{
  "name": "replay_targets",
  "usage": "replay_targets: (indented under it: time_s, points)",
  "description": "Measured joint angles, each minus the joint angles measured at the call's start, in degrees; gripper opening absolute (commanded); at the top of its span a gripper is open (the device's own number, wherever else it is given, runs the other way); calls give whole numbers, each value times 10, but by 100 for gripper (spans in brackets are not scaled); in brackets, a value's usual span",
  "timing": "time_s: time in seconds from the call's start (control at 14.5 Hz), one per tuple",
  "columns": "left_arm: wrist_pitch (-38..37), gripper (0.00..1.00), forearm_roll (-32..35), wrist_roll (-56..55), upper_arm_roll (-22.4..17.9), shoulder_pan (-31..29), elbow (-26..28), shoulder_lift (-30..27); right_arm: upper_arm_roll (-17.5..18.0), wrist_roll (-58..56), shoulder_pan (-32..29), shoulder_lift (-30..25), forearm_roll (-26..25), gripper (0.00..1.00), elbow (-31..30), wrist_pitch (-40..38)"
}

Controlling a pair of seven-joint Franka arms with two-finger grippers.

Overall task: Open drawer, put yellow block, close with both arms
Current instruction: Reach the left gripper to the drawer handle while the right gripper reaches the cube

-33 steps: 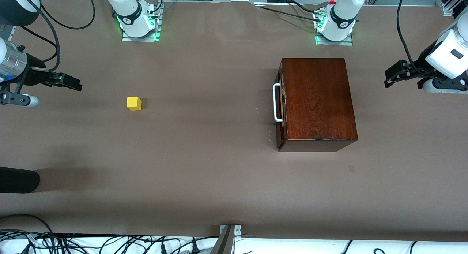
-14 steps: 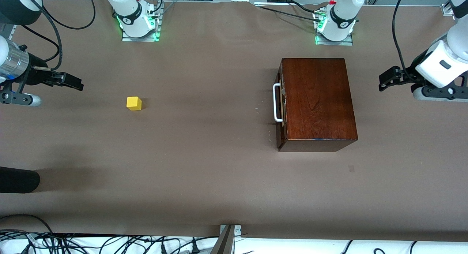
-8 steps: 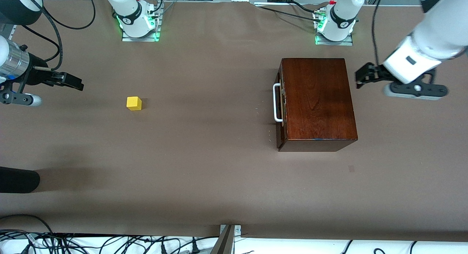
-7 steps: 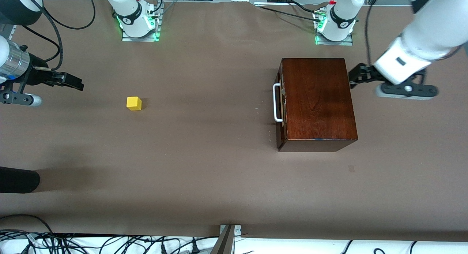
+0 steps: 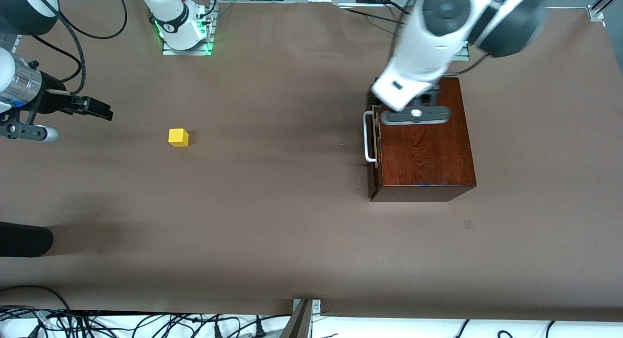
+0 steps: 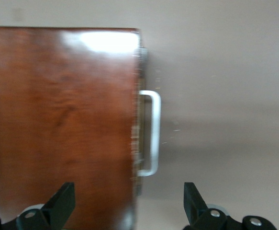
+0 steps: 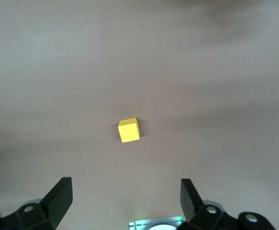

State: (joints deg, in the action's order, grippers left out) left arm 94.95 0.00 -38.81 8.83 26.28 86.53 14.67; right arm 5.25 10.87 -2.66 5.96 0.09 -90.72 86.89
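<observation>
Swung in from frame right: left gripper (image 6: 128, 206) spread over box; drawer (image 5: 373, 143) shut, yellow block (image 5: 178, 137) untouched, right gripper (image 7: 125, 203) spread, waiting.

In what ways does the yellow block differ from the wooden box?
The yellow block is a small, plain, bright cube; the wooden box is far larger, glossy reddish-brown, with a white handle. The block lies toward the right arm's end, the box toward the left arm's end, under the left gripper. Both rest on the table.
</observation>
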Motion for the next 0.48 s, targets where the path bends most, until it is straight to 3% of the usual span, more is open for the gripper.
replay_targets:
  time_s: [0.48]
  points:
    - [66,100,0,-82,1,53,2,94,0,-1,0,-57,0,100,-95,26]
